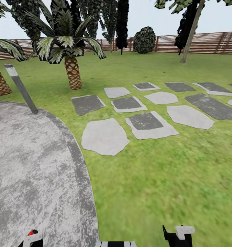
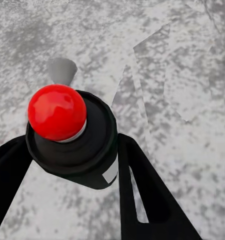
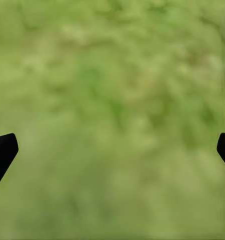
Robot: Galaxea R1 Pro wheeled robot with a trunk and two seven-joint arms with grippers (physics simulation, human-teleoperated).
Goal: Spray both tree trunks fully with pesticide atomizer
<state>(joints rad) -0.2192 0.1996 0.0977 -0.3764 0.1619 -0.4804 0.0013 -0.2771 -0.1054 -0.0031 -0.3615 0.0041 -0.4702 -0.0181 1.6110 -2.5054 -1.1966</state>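
The pesticide atomizer (image 2: pixel 80 142), a dark bottle with a round red top and a bit of white label, sits between the black fingers of my left gripper (image 2: pixel 72 155), which is shut on it above the mottled grey stone floor (image 2: pixel 182 60). In the head view the left gripper (image 1: pixel 31 239) shows at the bottom edge with the red top (image 1: pixel 31 233) peeking out, over the floor (image 1: pixel 30 164). My right gripper (image 1: pixel 179 236) is open over grass (image 3: pixel 115 100), fingers wide apart with nothing between them. One tree with a pale leaning trunk (image 1: pixel 191 32) stands far off by the fence.
Flat grey stepping stones (image 1: pixel 148 123) lie on the lawn ahead. A grey lamp post (image 1: pixel 22 89) leans at the paving's far edge. Palms (image 1: pixel 73 70) stand at the left, and dark trees, a round bush (image 1: pixel 144 40) and a slatted fence (image 1: pixel 212 43) line the back.
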